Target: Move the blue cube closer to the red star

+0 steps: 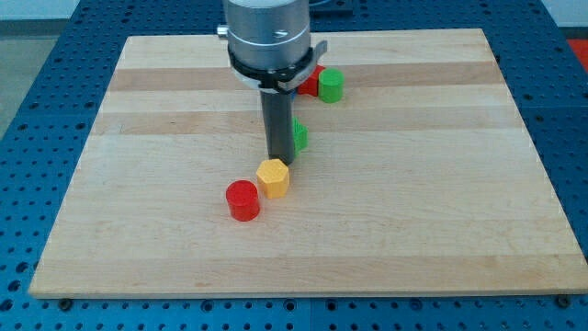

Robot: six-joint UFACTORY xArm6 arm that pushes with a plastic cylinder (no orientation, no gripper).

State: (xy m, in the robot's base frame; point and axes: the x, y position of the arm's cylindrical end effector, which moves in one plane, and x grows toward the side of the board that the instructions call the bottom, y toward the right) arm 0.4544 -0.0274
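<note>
Only a sliver of the blue cube shows in the camera view, just left of the red block; the rest is hidden behind the arm. A red block [310, 85], partly hidden by the arm's housing, sits near the view's top centre; I cannot make out its shape. My tip [277, 158] rests on the board just above a yellow hexagonal block [273, 177], very close to it or touching. A green block [300, 137] peeks out from behind the rod on its right side.
A green cylinder [332, 85] stands right of the red block at the top. A red cylinder [243, 199] sits below and left of the yellow block. The wooden board [441, 202] lies on a blue perforated table.
</note>
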